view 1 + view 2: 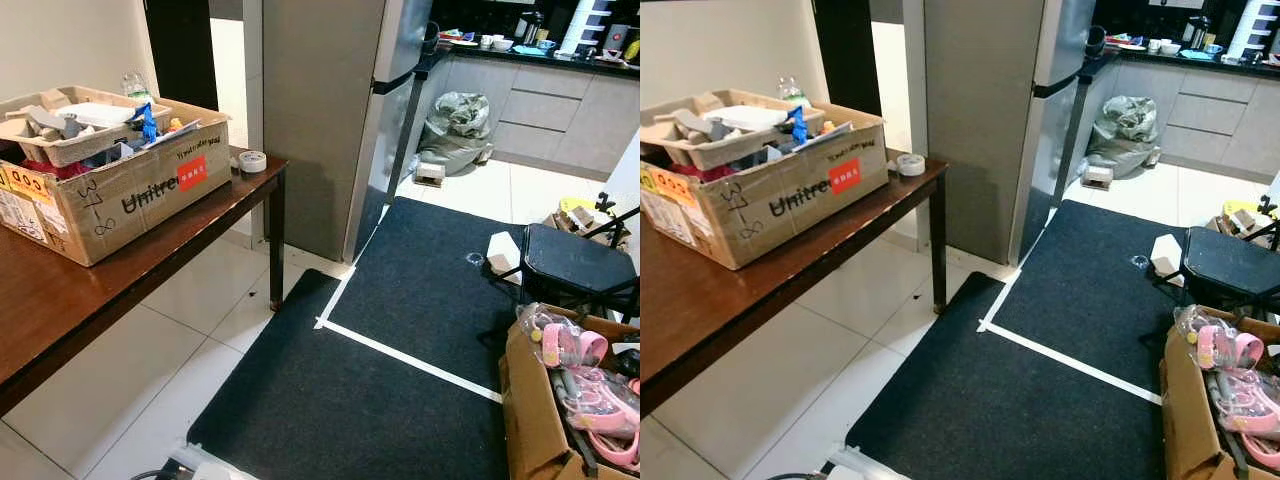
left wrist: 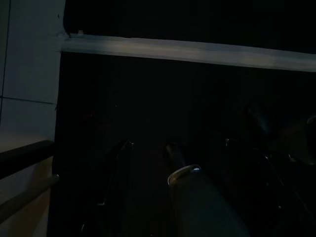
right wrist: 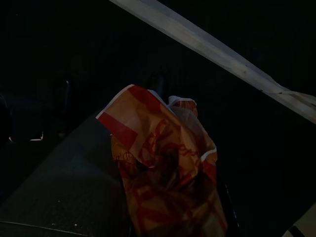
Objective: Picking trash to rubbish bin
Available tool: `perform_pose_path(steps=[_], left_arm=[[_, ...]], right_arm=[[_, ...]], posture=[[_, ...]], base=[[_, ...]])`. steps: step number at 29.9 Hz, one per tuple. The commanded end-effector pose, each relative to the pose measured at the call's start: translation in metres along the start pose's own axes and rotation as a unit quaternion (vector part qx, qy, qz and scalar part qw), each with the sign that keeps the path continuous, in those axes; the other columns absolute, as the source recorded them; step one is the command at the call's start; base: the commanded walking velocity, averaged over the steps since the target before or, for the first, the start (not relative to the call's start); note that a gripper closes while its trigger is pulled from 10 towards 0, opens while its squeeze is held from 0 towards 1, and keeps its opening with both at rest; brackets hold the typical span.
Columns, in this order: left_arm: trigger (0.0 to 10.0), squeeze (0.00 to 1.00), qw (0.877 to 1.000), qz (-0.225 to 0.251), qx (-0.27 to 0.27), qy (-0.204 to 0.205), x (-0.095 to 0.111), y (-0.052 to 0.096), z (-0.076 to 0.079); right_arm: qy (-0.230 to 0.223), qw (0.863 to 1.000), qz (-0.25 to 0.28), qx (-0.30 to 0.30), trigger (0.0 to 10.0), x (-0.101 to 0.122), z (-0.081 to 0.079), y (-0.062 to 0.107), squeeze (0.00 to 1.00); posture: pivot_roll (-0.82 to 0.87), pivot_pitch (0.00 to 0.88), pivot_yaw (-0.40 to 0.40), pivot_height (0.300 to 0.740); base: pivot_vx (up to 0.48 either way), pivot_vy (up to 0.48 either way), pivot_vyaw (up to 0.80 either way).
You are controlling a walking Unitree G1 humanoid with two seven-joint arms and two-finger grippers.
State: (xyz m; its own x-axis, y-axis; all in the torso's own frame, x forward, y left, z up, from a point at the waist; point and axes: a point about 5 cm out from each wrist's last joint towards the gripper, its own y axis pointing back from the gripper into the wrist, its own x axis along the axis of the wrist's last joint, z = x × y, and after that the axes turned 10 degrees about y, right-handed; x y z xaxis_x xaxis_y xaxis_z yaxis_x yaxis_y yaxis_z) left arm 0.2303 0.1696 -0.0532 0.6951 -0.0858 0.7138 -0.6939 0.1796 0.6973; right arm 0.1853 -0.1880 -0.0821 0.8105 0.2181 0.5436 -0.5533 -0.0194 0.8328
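A crumpled paper wrapper [image 3: 163, 168], orange-red and white, hangs close before the right wrist camera, and my right gripper [image 3: 165, 143] is shut on it, its tips hidden behind the paper. Below it lie the black mat [image 3: 74, 59] and a strip of white tape [image 3: 217, 54]. In the very dark left wrist view, my left gripper [image 2: 148, 153] hangs over the same black mat near a white tape line [image 2: 187, 49]. A stuffed grey-green rubbish bag [image 1: 455, 125] sits on the kitchen floor far ahead.
A brown table [image 1: 60, 290] on my left carries a cardboard box [image 1: 110, 190] of clutter and a tape roll [image 1: 252, 161]. A grey fridge [image 1: 320, 110] stands ahead. At right are a black stool [image 1: 575, 260] and a box of pink toys [image 1: 560, 400].
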Motion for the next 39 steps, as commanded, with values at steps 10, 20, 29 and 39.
perform_pose_path(steps=[10,20,29,39], left_arm=[[10.0,0.0,1.0,-0.019,-0.005,-0.002,-0.011,0.0016,0.0034],[10.0,0.0,1.0,-0.018,0.002,0.003,-0.0098,0.0013,0.002],[10.0,0.0,1.0,-0.02,0.003,0.004,-0.0113,0.0015,0.0021],[10.0,0.0,1.0,-0.018,0.004,0.007,-0.0114,0.0016,0.0015]], right_arm=[[-0.009,1.0,-0.014,-0.006,10.0,-0.0081,0.0017,0.0012,0.0],[-0.009,1.0,-0.013,-0.006,10.0,-0.0074,0.0025,0.0011,0.0],[-0.01,1.0,-0.011,-0.006,10.0,-0.0065,0.0026,0.001,0.0],[-0.011,1.0,-0.011,-0.005,10.0,-0.0065,0.0021,0.0009,0.0]], posture=[[-0.08,0.144,-0.012,0.74],[-0.08,0.143,-0.009,0.74],[-0.08,0.143,-0.011,0.74],[-0.08,0.142,-0.01,0.74]], base=[[0.0,0.0,0.0],[0.0,0.0,0.0],[0.0,0.0,0.0],[0.0,0.0,0.0]])
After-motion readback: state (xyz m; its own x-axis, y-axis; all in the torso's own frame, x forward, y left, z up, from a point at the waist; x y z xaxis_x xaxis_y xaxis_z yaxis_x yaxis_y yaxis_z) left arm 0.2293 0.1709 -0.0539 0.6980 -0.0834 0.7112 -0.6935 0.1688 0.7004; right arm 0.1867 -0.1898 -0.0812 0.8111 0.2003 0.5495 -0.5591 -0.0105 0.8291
